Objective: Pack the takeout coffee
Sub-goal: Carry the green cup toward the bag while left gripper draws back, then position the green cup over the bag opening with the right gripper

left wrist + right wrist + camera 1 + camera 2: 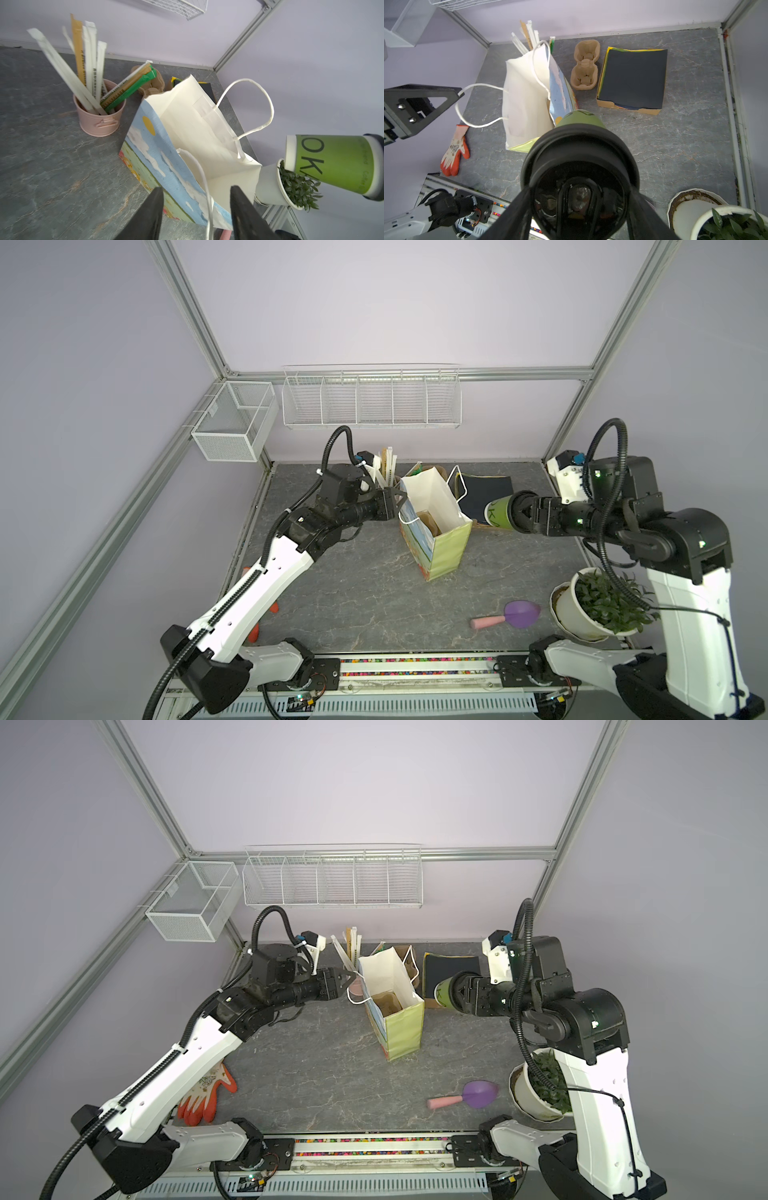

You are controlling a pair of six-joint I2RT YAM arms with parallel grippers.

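Observation:
The takeout coffee (500, 512) (443, 992) is a green cup with dark print and a black lid (579, 158). It lies sideways in the air just right of the paper bag (446, 549) (401, 1027), its base toward the bag's rim. My right gripper (521, 514) (580, 191) is shut on the cup's lid end. The bag stands upright and open, with a brown cardboard insert (428, 522) at its bottom. My left gripper (401, 499) (195, 190) is at the bag's left rim, jaws apart. The bag's white handle (204, 187) runs loose between them.
A pink bucket of wrapped straws (97, 118) stands behind the bag. A cardboard cup carrier (585, 66) and a box of dark paper (633, 79) lie at the back right. A potted plant (602, 605), purple scoop (519, 614) and orange glove (208, 1094) sit near the front.

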